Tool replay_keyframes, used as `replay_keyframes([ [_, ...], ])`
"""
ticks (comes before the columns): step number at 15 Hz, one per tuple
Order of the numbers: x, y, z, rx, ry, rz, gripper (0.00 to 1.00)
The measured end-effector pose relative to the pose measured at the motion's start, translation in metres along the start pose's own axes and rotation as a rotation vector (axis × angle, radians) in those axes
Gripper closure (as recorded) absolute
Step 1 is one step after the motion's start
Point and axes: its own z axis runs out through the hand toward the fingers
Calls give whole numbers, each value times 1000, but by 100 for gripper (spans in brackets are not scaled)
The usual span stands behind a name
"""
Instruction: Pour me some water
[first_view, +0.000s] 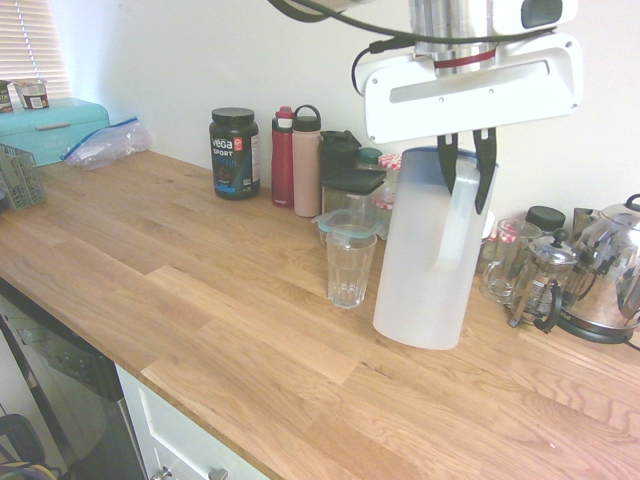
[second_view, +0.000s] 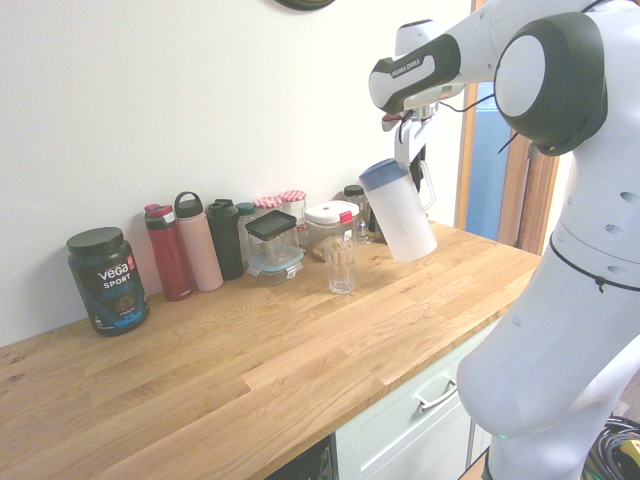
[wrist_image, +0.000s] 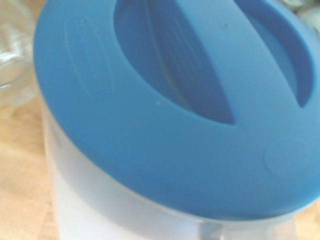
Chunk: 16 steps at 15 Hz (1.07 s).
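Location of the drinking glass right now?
In the first exterior view, the drinking glass stands upright on the wooden counter, just to the picture's left of the pitcher, in front of the lidded containers.

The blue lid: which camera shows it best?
The wrist view, where the lid fills most of the picture, grip recesses included. The first exterior view shows only its edge, foreshortened; the second shows it small, whole atop the tilted pitcher.

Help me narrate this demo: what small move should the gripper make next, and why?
Probably ease the pitcher back upright and lower it to the counter beside the glass. The gripper holds it by the handle, still leaning glassward, and its blue lid is beside the glass, not over it.
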Motion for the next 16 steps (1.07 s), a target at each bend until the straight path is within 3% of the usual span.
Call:
replay_keyframes([
  [5,-65,23,-5,63,119,227,100],
  [9,-124,3,-6,106,255,362,100],
  [13,-177,-29,-40,154,404,413,100],
  [16,-218,-53,-81,167,413,387,100],
])
